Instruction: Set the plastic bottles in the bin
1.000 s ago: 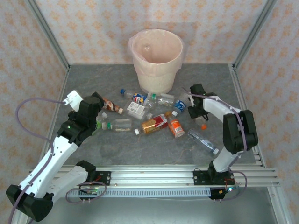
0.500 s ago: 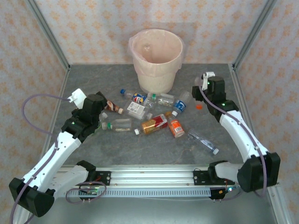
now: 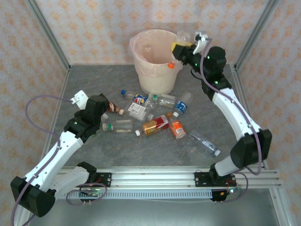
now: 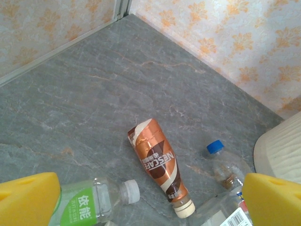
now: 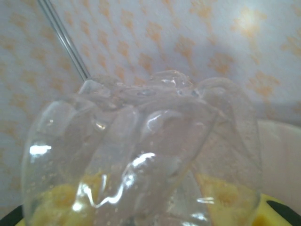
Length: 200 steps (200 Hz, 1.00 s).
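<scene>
Top external: right gripper (image 3: 181, 47) clenched on clear bottle (image 3: 172, 64) at bin (image 3: 157, 80) rim; early release may drop it outside.

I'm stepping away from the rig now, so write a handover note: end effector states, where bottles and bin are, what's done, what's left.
Left end effector: open, above the brown Nescafe bottle.
Right end effector: shut on a clear bottle, orange cap down, at the bin rim.
Done: that bottle lifted to the bin, not yet released.
Left: release it, then clear roughly nine loose bottles lying on the table in front of the bin. Bin contents unclear.
</scene>
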Each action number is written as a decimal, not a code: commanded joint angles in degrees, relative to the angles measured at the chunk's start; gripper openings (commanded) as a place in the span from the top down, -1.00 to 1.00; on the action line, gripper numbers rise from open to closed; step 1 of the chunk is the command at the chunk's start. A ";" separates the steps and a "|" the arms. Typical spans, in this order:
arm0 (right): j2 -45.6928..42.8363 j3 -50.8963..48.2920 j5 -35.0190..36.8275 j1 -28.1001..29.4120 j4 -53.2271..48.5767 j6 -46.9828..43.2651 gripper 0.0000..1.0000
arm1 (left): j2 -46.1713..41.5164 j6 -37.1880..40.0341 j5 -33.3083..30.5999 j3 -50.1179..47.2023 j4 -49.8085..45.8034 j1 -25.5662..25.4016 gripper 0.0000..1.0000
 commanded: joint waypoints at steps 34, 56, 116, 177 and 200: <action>17.14 20.79 10.77 1.02 -4.00 -5.15 0.32 | -1.34 -4.28 2.09 -3.49 -2.35 0.58 -1.00; 24.13 30.02 19.37 1.31 -12.63 -10.01 0.30 | -1.76 -5.28 3.04 -4.34 -2.50 0.62 -1.00; 38.77 52.41 35.16 2.43 -33.28 -18.93 0.22 | -1.10 -6.28 3.70 -4.21 -3.16 0.66 -1.00; 42.18 58.73 35.32 3.42 -40.01 -22.14 -0.28 | -0.82 -7.74 2.59 -3.62 -5.75 0.66 -1.00; 40.89 59.90 32.62 3.37 -41.45 -20.08 -0.48 | -0.91 -8.19 2.68 -3.57 -6.56 0.71 -1.00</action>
